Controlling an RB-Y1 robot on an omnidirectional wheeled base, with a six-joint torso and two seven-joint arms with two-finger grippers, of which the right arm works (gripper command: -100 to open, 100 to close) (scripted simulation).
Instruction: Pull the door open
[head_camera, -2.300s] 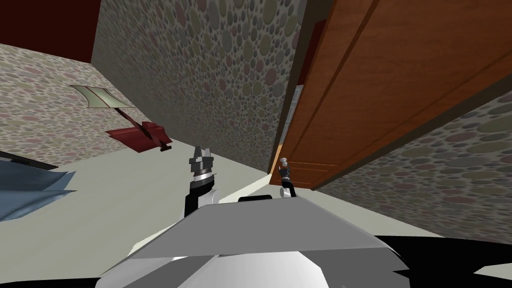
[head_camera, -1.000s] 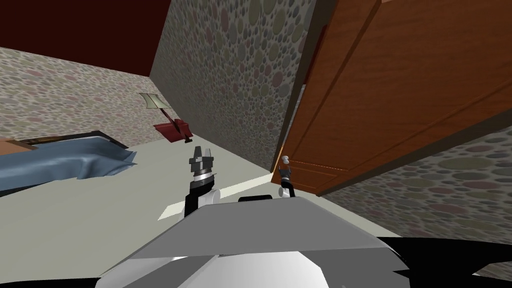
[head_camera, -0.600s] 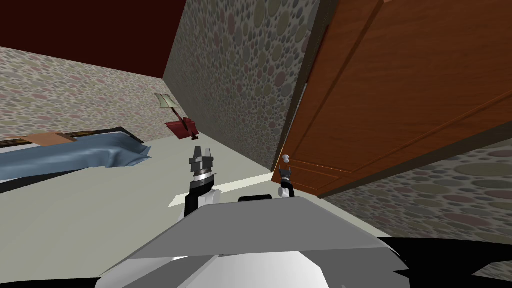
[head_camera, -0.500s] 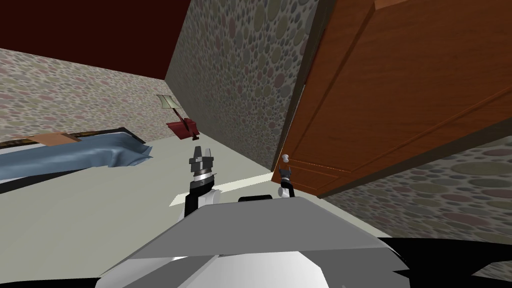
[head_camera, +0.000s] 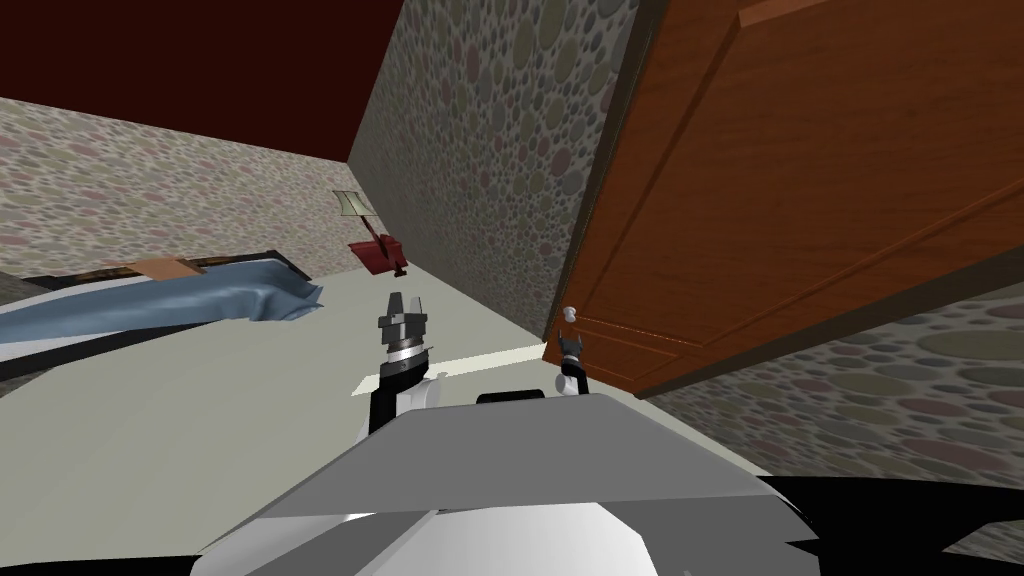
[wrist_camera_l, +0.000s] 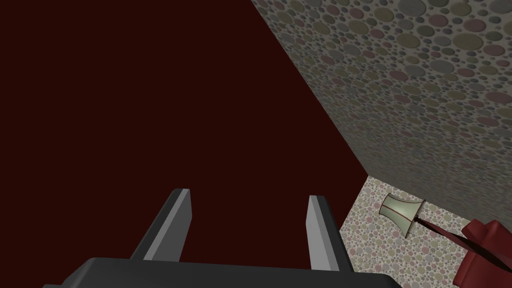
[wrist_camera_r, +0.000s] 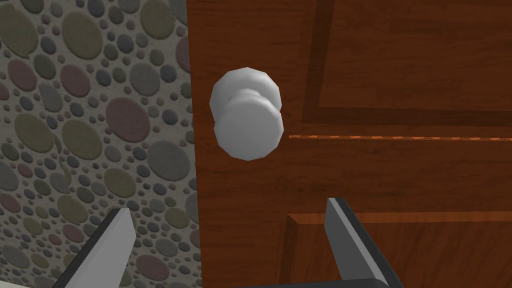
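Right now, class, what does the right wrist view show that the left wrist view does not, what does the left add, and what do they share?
Right wrist view, not the left: the brown panelled door and its white round knob, which sits ahead of the open right gripper, not between its fingers. Left wrist view, not the right: a dark red flat surface, a lamp with a pale shade, and the open left gripper. Both: the pebble-patterned wall and two fingers standing apart, holding nothing.
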